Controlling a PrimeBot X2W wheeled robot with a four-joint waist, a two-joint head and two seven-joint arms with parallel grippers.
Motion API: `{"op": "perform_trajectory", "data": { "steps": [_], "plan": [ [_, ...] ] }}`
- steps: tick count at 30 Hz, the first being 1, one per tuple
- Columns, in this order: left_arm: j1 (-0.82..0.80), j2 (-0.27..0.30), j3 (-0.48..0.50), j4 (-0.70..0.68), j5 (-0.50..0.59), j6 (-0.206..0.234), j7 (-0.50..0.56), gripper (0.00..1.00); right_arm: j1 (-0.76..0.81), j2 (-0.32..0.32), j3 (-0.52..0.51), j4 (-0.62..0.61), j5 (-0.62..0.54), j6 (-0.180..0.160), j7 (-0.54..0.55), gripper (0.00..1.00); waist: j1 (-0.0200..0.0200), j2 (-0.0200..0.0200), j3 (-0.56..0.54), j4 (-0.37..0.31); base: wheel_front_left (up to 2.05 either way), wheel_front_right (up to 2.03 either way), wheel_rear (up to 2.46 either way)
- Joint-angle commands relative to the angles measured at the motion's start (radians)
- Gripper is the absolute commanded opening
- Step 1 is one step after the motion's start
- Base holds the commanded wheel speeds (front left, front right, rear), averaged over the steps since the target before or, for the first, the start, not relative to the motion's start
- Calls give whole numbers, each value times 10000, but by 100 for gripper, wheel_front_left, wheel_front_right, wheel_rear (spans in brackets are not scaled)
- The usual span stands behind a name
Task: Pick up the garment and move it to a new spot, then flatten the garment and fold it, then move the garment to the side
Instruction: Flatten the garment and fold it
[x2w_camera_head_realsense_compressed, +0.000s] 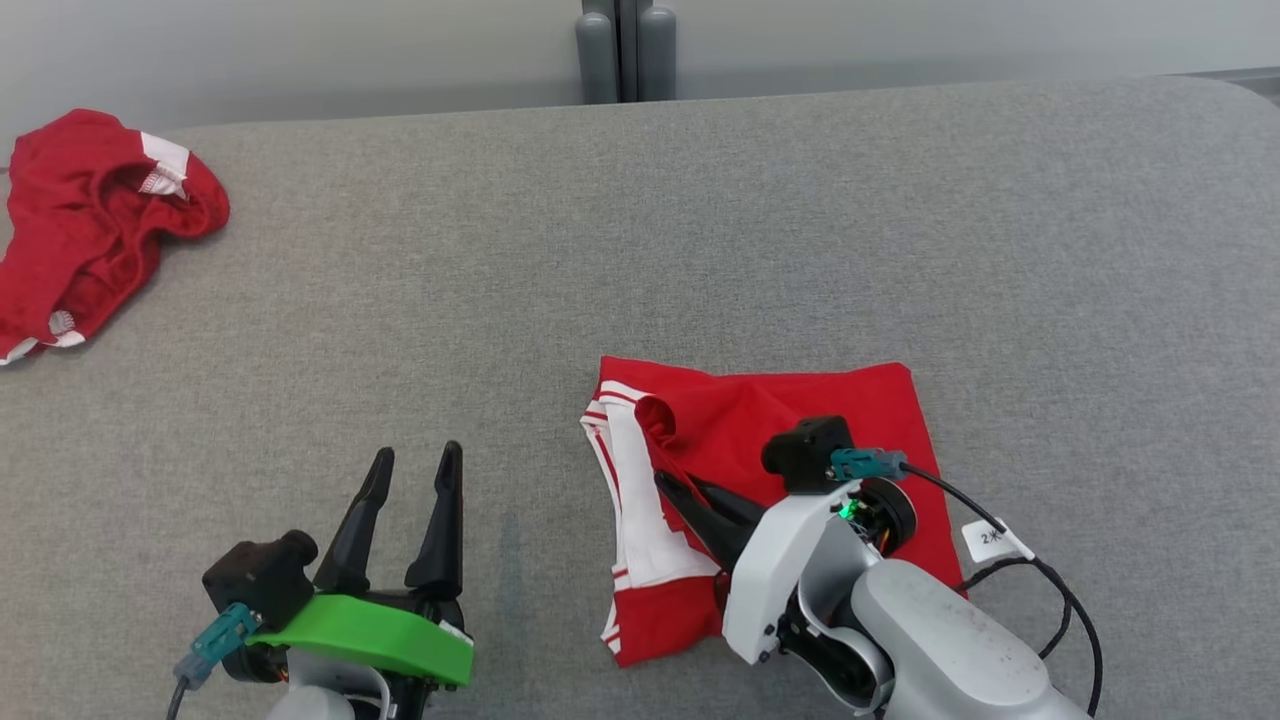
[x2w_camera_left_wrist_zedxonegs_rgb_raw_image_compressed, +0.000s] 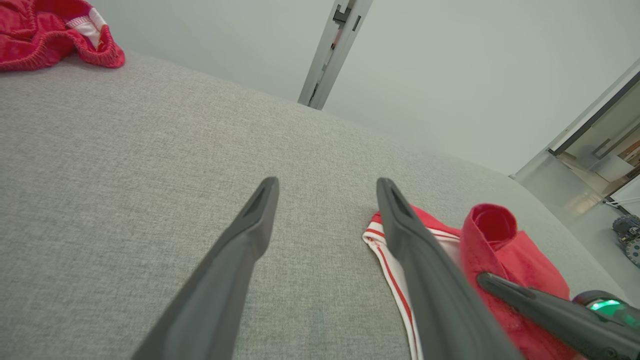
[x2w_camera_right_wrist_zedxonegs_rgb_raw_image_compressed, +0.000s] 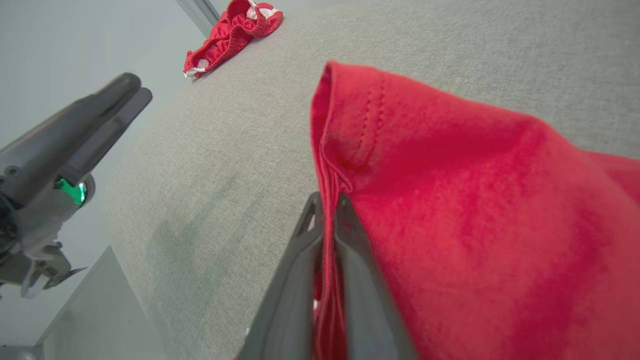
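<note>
Second red garment (x2w_camera_head_realsense_compressed: 90, 220) seen far left, well apart. Left fingers (x2w_camera_head_realsense_compressed: 442, 520) held apart above table (x2w_camera_head_realsense_compressed: 700, 230), garment (x2w_camera_head_realsense_compressed: 740, 400) lying just to their right. Right fingers (x2w_camera_right_wrist_zedxonegs_rgb_raw_image_compressed: 295, 285) clamped on raised fold near garment's left side; striped edge laid near-to-far; right arm judged nearer.

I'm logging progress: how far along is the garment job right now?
Not done yet: the red garment lies partly folded on the grey surface. In hand: the right gripper is shut on its red edge, mid-fold; the left gripper is open, empty. Left: finishing the fold, moving it aside.
</note>
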Motion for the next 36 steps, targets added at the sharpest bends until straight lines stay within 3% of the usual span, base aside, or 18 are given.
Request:
{"op": "perform_trajectory", "data": {
  "steps": [1, 4, 6, 8, 9, 16, 21, 28, 36],
  "plan": [
    [-164, -31, 35, 43, 63, -72, -32, 100, -203, -32, 152, 191, 174, -12, -135, 0, 0, 0, 17, 44, 0, 0, 0],
    [-203, -75, 65, 85, 100, -98, -32, 100, -497, -27, 544, 553, 518, -10, -294, 0, 0, 0, 34, 76, 0, 0, 0],
    [-222, -116, 59, 119, 130, -124, -31, 100, -698, -20, 882, 727, 770, -10, -421, 31, 0, 0, 45, 91, 0, 0, 0],
    [-249, -152, 58, 148, 150, -152, -32, 100, -855, -20, 1274, 768, 1119, -10, -557, 90, 0, 0, 53, 97, 0, 0, 0],
    [-257, -165, 59, 167, 166, -167, -32, 100, -927, -29, 1468, 787, 1281, -10, -608, 100, 0, 0, 53, 92, 0, 0, 0],
    [-279, -231, 81, 229, 252, -210, -32, 100, -1378, -34, 1848, 1080, 1679, -12, -1299, 100, 0, 0, 41, -7, 0, 0, 0],
    [-375, -279, 115, 157, 411, -258, -31, 100, -1763, -35, 1254, 1723, 654, -12, -2145, 100, 0, 0, -11, -213, 0, 0, 0],
    [-655, -491, 449, -3, 1107, -151, -33, 100, -1928, -30, -686, 2287, -1254, -12, -2849, 100, 0, 0, -168, -591, 0, 0, 0],
    [-520, -916, 1148, 52, 1875, -212, -33, 100, -906, -30, -3400, 1528, -3150, -12, -3015, 100, 0, 0, -471, -998, 0, 0, 0]
  ]
}}
